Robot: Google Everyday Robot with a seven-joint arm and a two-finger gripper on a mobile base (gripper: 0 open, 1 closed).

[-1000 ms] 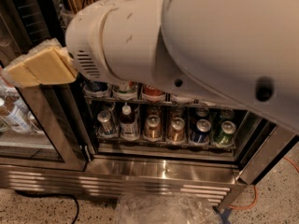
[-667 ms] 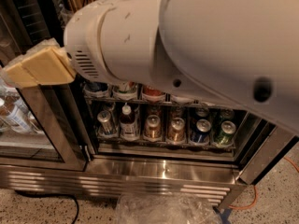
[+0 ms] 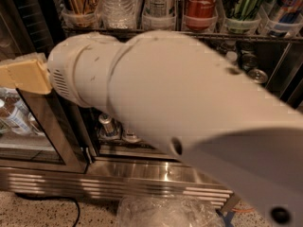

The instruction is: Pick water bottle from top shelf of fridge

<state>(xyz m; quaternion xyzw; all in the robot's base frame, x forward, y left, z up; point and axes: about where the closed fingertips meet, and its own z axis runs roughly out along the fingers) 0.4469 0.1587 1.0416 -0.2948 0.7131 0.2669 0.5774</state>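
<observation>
The smooth white arm [image 3: 180, 103] is blocking the fridge [image 3: 142, 171], its tan wedge-shaped gripper [image 3: 23, 74] hanging at left, state impossible to tell. The ribbed clear bottle [image 3: 116, 4] is standing on the chrome wire shelf [image 3: 156, 32] above.

The arm has lowered; the top shelf [image 3: 274, 36] now shows along the upper edge, with the water bottle [image 3: 116, 3], a Coca-Cola bottle [image 3: 201, 4] and a green can [image 3: 241, 1] on it; the arm [image 3: 189, 112] now hides most of the short cans [image 3: 109, 125]; the gripper [image 3: 23, 74] sits nearer the left edge, slightly lower.
</observation>
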